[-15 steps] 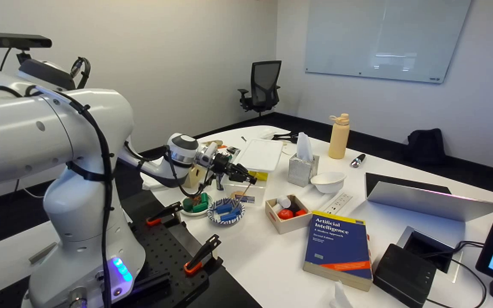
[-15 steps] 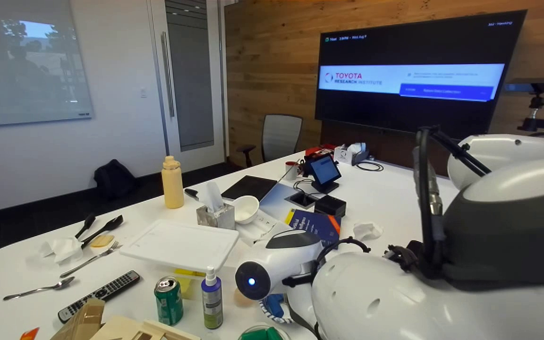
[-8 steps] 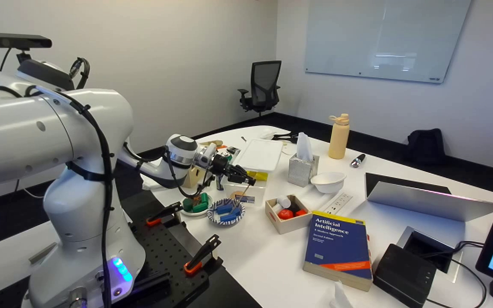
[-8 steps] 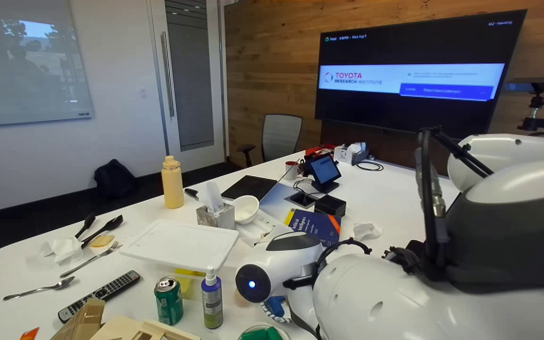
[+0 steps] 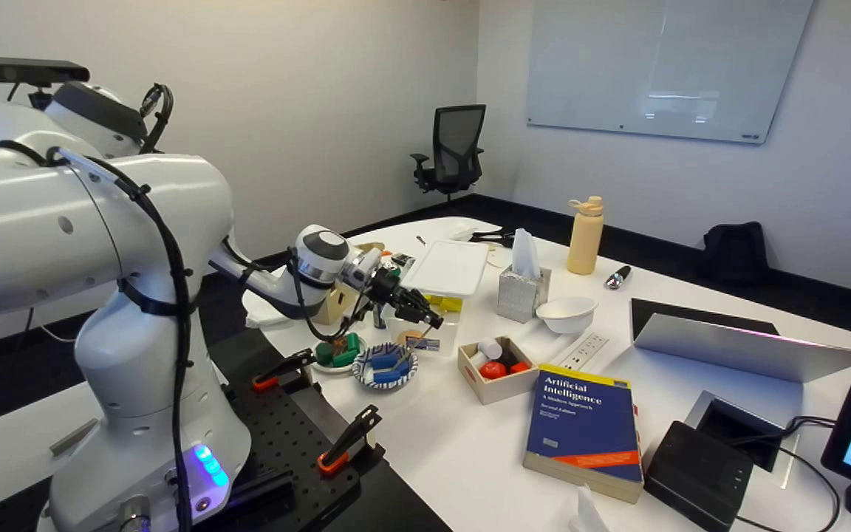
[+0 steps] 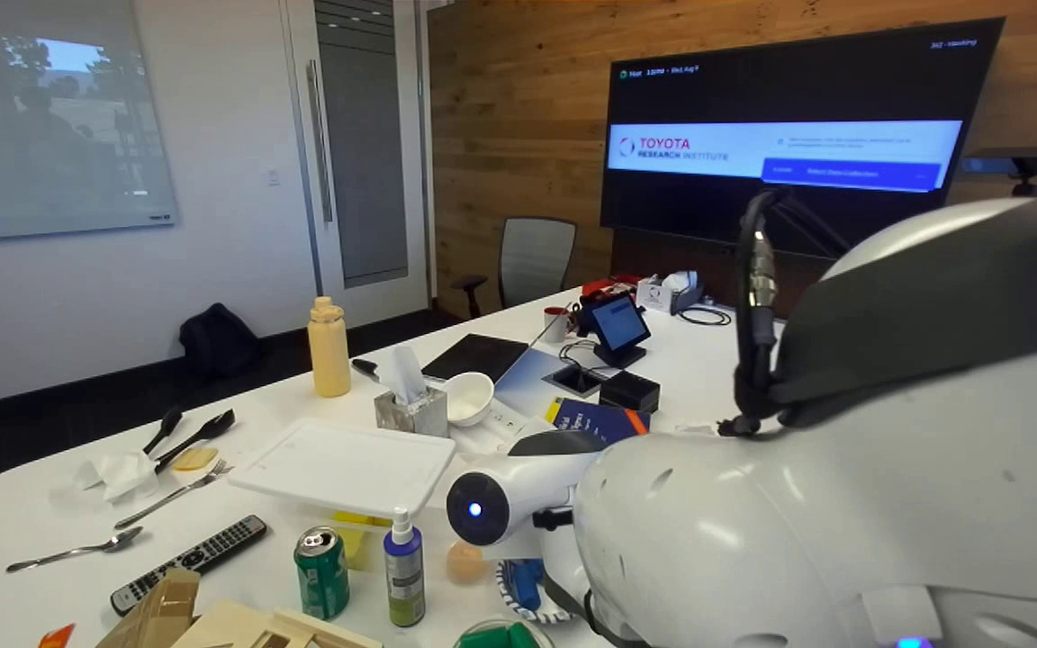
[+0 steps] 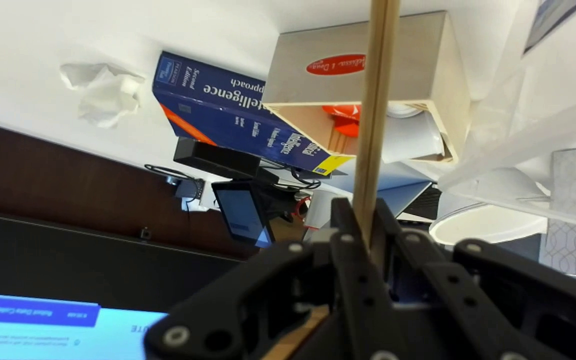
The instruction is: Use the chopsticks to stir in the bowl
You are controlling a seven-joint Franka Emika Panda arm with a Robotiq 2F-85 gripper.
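Observation:
The blue-and-white patterned bowl [image 5: 361, 375] stands on the table near the robot's base, with several blue blocks [image 5: 388, 375] in it. In an exterior view the arm partly hides the bowl [image 6: 508, 594]. My gripper [image 5: 436, 322] is above and to the right of the bowl in an exterior view. It is shut on a pair of wooden chopsticks [image 5: 419, 341], which slant down so their lower ends reach into the bowl among the blocks. In the wrist view the fingertips [image 7: 364, 212] pinch the chopsticks [image 7: 375, 100] side by side; their lower ends and the bowl are out of view.
A wooden box [image 5: 488, 390] with red and white things stands right of the bowl. A dish of green pieces [image 5: 337, 367] sits beside the bowl. A clear container [image 5: 442, 341], a white lid [image 5: 448, 267], a spray bottle [image 6: 405, 576], a can [image 6: 321, 576] and a book [image 5: 584, 428] are around.
The chopsticks slant more and their lower ends have moved left in an exterior view. The bowl has shifted slightly left. The gripper has dropped slightly and the arm's elbow has swung. The grip is unchanged.

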